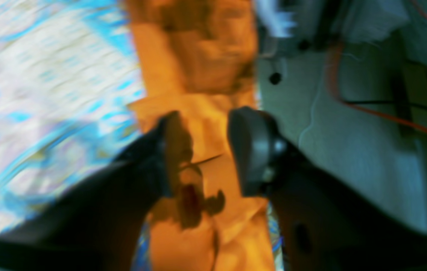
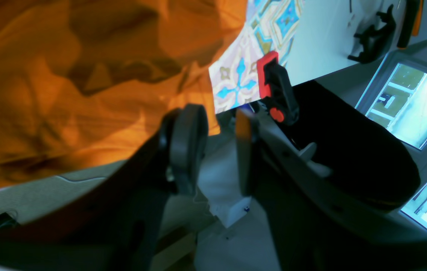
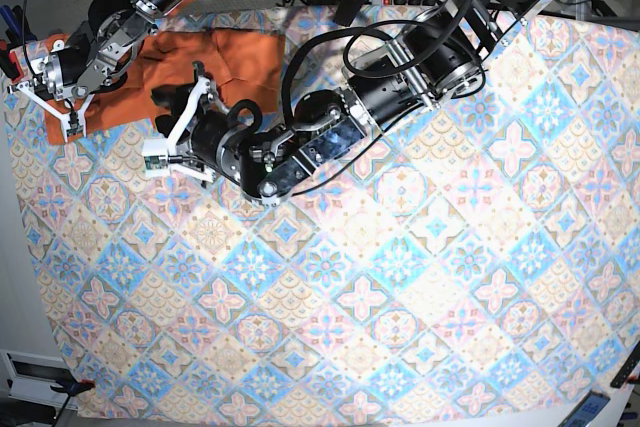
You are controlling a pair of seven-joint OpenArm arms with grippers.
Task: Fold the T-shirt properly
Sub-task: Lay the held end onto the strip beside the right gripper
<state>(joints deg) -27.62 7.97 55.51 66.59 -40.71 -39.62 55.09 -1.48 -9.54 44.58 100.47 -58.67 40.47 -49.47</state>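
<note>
Your T-shirt lies bunched at the far left corner of the bench, on the patterned tablecloth. Its long axis runs across the base view, from the left edge towards the middle; which end is the neck you cannot tell from these views. There is one shirt, one tablecloth and two arms.

Your left gripper hangs over the shirt's near edge with its fingers parted; orange cloth fills the gap between them, but the blurred wrist view does not show whether they touch it.

Your right gripper sits at the bench's left edge, its fingers apart with a clear gap and nothing between them; the shirt hangs just beside them, next to a red-and-black clamp on the tablecloth's edge.
</note>
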